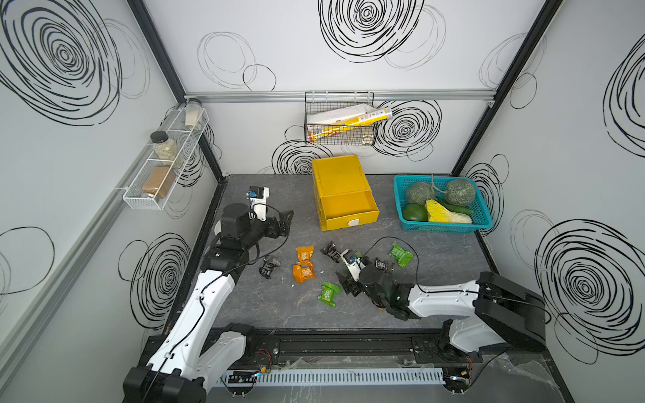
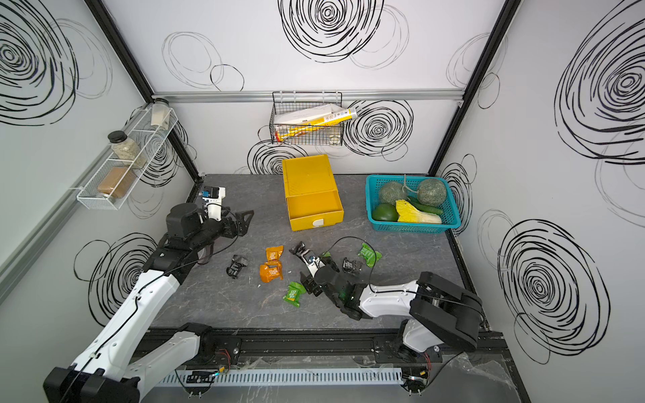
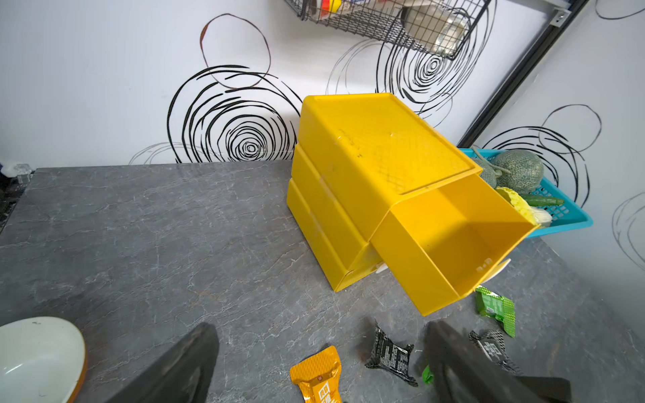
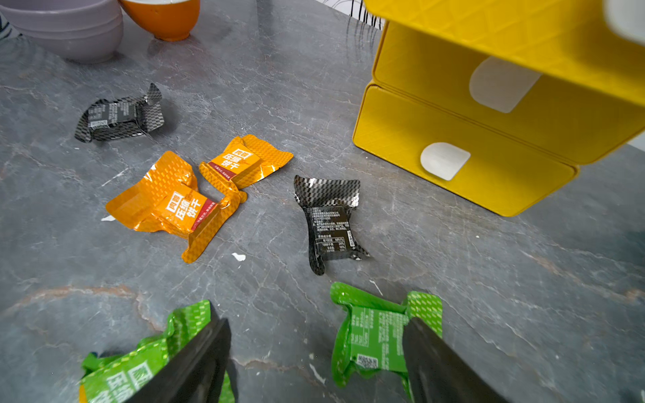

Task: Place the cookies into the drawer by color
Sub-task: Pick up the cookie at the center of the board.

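My right pincer (image 4: 316,326) gapes wide, empty, between the lower-left green cookie (image 4: 139,366) and the lower-right green cookie (image 4: 373,335). I'd centre over one's block, then pinch. And my left pincer (image 3: 321,329) is wide too.

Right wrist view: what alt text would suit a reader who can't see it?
On a grey table lie two orange foil packets touching, two black ones apart and two green ones beside the robot's open jaws. Beyond stands a yellow drawer chest, its top drawer pulled out.
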Controlling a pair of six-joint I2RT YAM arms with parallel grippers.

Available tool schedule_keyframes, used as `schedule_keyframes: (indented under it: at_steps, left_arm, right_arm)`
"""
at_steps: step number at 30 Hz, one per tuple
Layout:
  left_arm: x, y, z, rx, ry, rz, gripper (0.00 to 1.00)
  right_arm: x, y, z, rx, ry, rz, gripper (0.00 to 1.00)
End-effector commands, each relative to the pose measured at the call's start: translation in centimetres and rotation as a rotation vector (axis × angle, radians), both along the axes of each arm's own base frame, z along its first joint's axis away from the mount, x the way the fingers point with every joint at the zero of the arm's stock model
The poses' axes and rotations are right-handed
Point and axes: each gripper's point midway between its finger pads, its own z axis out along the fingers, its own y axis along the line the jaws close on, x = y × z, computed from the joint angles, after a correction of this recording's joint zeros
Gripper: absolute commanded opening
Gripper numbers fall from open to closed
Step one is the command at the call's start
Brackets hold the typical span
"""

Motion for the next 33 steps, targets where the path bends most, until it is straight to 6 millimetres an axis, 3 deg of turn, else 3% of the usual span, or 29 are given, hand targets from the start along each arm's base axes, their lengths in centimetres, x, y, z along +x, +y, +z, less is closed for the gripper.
schedule_keyframes:
  at_steps: [1,10,21,33]
  left_arm:
    - [-0.2,-0.7,2.0,0.029,-0.092,-0.062,0.99]
    - [-0.5,-1.9,1.4,0.075,-0.1,-0.13,0.99]
    - [-1.0,-2.5,1.8,0.096,-0.104,-0.17,0.99]
    - [-1.3,-2.7,2.2,0.092,-0.119,-0.179,0.99]
  right_arm:
    - [1.1,1.8,1.1,0.017,-0.075,0.009,0.83]
    - [3.5,3.4,-0.9,0.016,-0.053,-0.001,0.83]
    - [6.9,3.5,-3.2,-0.014,-0.018,-0.035,0.82]
    - [7.6,4.5,-6.3,-0.038,0.049,-0.008,0.77]
